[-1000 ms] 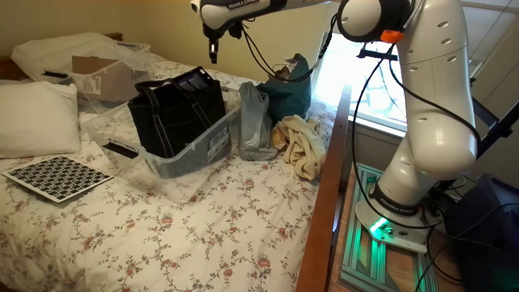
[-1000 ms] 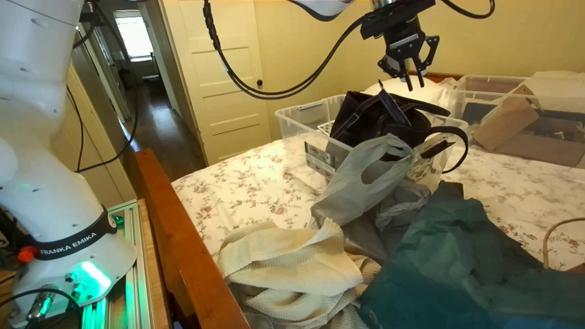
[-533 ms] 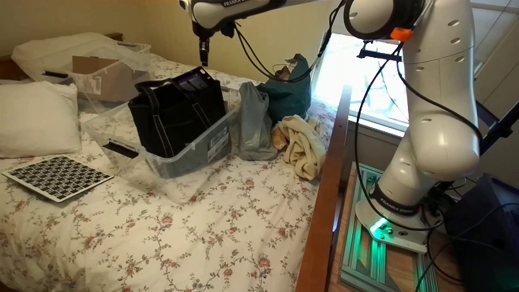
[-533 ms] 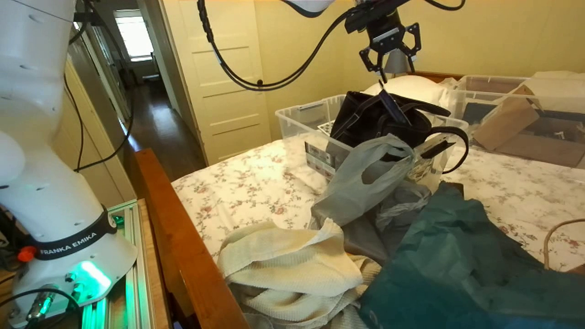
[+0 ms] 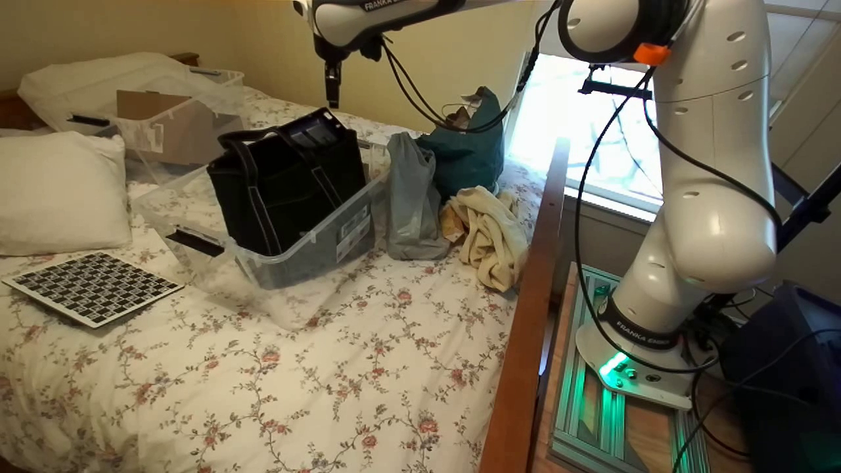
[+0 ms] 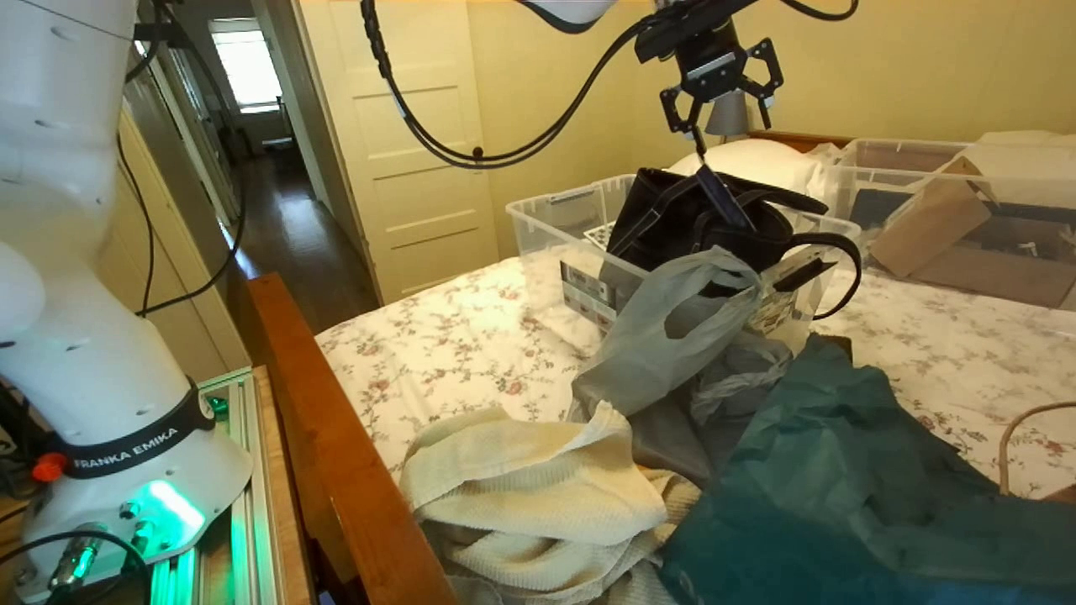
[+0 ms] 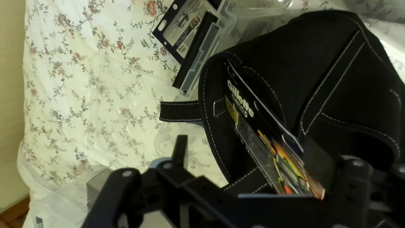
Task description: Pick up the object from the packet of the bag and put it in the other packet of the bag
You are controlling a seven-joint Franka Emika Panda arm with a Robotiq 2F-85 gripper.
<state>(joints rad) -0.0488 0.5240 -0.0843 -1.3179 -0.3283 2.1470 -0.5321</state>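
Observation:
The black fabric bag (image 5: pixel 289 184) stands tilted inside a clear bin, its handles up. The object, a flat dark Gillette package (image 7: pixel 246 107) with a striped, colourful face, leans in the bag's end with its upper part above the rim. Its dark edge shows in an exterior view as a slanted package (image 6: pixel 723 200). My gripper (image 6: pixel 732 130) hangs above that end, open wide, with nothing held. One fingertip overlaps the package's top in that view; whether they touch I cannot tell. The package's lower end is hidden in the bag.
A clear bin (image 5: pixel 305 246) surrounds the bag; another package (image 7: pixel 186 27) lies beside the bin's handle. Close by are a grey plastic bag (image 6: pixel 664 336), a teal bundle (image 6: pixel 849 470) and a cream cloth (image 6: pixel 538 487). A checkered board (image 5: pixel 95 289) lies on the bed.
The gripper has moved over toward the package's end and slightly up, and its fingers have spread from close together to wide apart. Bag and package have not visibly moved.

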